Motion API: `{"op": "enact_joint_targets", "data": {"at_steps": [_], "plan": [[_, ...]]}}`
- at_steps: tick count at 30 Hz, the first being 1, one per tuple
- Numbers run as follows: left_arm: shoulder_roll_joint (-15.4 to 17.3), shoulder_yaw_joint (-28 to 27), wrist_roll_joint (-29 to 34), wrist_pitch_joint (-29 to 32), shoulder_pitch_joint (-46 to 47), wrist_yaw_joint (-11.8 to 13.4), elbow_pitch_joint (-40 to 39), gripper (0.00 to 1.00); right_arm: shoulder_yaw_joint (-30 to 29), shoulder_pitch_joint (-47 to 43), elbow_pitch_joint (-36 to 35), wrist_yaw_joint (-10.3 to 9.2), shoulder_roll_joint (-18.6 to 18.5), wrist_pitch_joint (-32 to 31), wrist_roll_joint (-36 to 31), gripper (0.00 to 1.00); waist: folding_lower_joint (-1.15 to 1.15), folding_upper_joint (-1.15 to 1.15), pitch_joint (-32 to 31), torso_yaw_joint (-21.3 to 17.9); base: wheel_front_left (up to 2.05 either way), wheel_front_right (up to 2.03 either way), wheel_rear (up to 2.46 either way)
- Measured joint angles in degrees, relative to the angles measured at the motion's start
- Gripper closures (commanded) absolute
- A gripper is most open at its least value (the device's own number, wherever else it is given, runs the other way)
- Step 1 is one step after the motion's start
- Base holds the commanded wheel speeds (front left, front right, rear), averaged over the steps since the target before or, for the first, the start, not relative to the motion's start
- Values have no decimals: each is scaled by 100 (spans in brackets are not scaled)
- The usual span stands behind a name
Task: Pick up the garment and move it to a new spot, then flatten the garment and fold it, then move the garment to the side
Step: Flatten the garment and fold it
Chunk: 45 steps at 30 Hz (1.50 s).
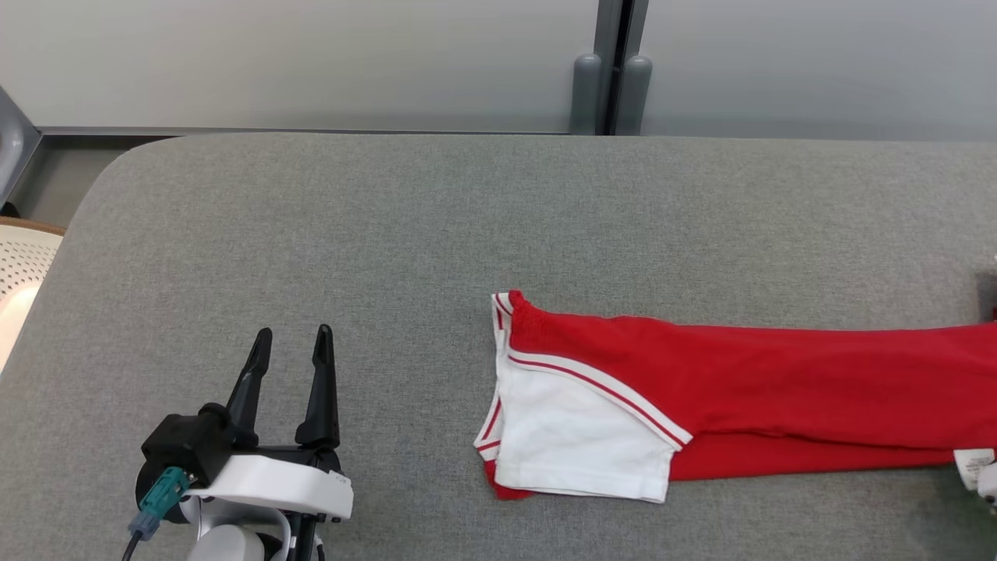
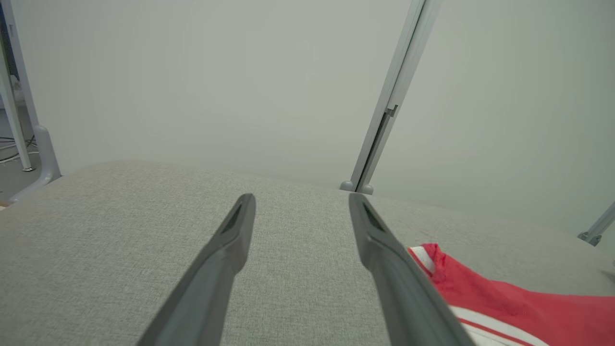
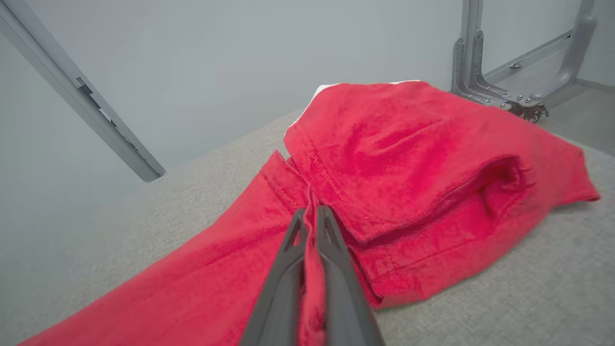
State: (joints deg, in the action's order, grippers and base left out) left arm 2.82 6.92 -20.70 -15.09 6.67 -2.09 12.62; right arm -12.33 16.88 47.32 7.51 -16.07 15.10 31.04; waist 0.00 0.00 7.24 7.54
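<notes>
Covering the far side of the room, pale grey wall panels [image 1: 311,62] meet at a grey upright post [image 1: 610,78]. Below them lies a grey woven surface [image 1: 311,234] with a rounded far-left corner. A pale perforated basket [image 1: 19,265] shows beyond its left edge.

Item under task: the garment [image 1: 779,374], red, lies on the right half of the surface and runs as a long band off the right edge of the head view. Its left end is turned back, showing a white panel [image 1: 576,436] bordered by red-and-white stripes [image 1: 607,389]. A white label [image 1: 974,463] shows at the near right. In the right wrist view the far end is bunched into thick folds with stitched hems.

Right gripper [image 3: 311,211]: fingers pressed together, pinching a ridge of the red cloth where two layers meet.

Left gripper [image 1: 294,331]: at the lower left over bare surface, well apart from the garment, fingers spread and holding nothing. The left wrist view shows the striped end just beyond its right finger [image 2: 384,250].
</notes>
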Motion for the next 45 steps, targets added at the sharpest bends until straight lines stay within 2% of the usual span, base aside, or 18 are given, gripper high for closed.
{"op": "enact_joint_targets", "data": {"at_steps": [3, 9, 15, 16, 21, 27, 33, 44, 45], "plan": [[1, -9, -52, 0, -14, 14, 5, 0, -246, 66, -98, -2, -48, 1, -197, 100, 0, 0, -44, -11, 0, 0, 0], [0, -7, -87, 0, -51, 22, 46, 0, -85, 99, -624, -2, 185, 2, -256, 100, 0, 0, -146, -46, 0, 0, 0], [1, 4, -103, 0, -141, 21, 100, 0, 758, 65, -1586, -2, 565, -185, -136, 100, 0, 0, -258, -94, 0, 0, 0], [0, 14, -111, 0, -158, 22, 108, 0, 1053, 13, -1979, -2, 721, -336, -46, 100, 0, 0, -293, -103, 0, 0, 0], [0, 47, -156, 0, -160, 25, 113, 0, 1951, -113, -2898, -2, 1058, -799, 66, 100, 0, 0, -329, -102, 0, 0, 0], [-1, 136, -221, 0, -164, 48, 137, 0, 2839, -180, -3501, -2, 1291, -1168, 330, 100, 0, 0, -315, -12, 0, 0, 0], [-2, 309, -347, 0, -163, 85, 158, 0, 3455, -252, -3188, -2, 1316, -1007, 735, 100, 0, 0, -311, 221, 0, 0, 0], [1, 405, -401, 0, -128, 123, 181, 0, 4541, 240, -1896, -2, 1317, -288, 1651, 100, 0, 0, -115, 626, 0, 0, 0], [2, 419, -398, 0, -127, 123, 208, 0, 4659, 265, -1795, -2, 1317, -235, 1714, 90, 0, 0, -92, 651, 0, 0, 0]]}}
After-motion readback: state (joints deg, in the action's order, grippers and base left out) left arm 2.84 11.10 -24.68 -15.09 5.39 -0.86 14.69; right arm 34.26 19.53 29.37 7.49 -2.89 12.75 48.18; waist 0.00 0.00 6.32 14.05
